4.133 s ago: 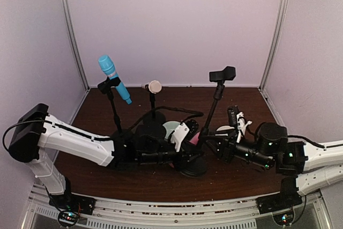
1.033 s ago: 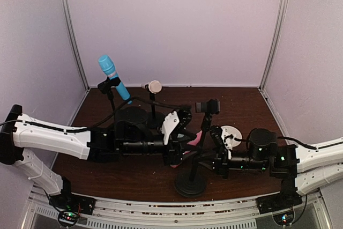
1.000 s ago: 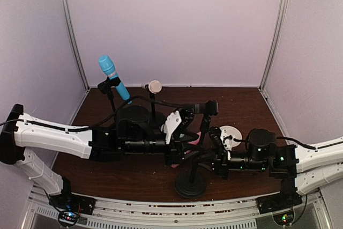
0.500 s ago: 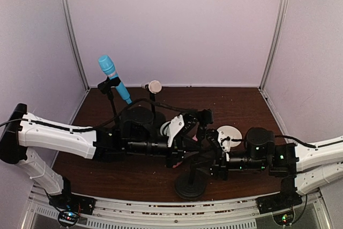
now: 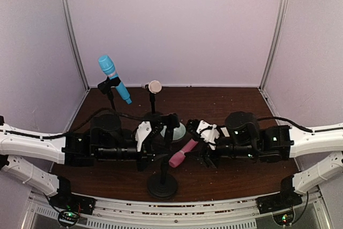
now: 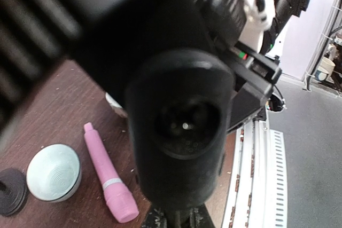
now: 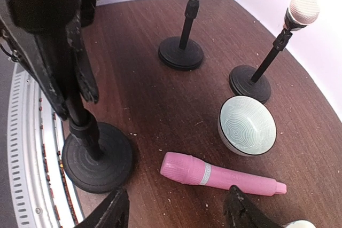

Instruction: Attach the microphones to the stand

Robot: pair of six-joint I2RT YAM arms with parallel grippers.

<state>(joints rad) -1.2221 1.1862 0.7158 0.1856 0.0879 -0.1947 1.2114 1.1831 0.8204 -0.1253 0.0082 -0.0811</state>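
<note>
The sky-blue microphone [image 5: 114,79] sits in the left stand's clip. The cream microphone [image 5: 154,86] sits in the middle stand. The pink microphone [image 5: 183,153] lies flat on the table, also in the right wrist view [image 7: 214,173] and left wrist view [image 6: 109,182]. My left gripper [image 5: 163,130] is shut on the upper part of the third stand [image 5: 162,185], whose black clip [image 6: 181,132] fills the left wrist view. My right gripper [image 5: 203,146] is open, its fingers [image 7: 115,212] either side of the pink microphone's near side, just above the table.
A pale ribbed bowl [image 7: 247,125] stands just beyond the pink microphone, also seen from above [image 5: 174,131]. The blue microphone's stand base [image 7: 180,53] and the cream one's base [image 7: 250,83] stand behind it. The third stand's base [image 7: 98,156] is near the table's front edge.
My left arm drew back left, carrying the third stand with it. My right arm shifted left off the stand. The pink microphone now lies uncovered between the two grippers.
</note>
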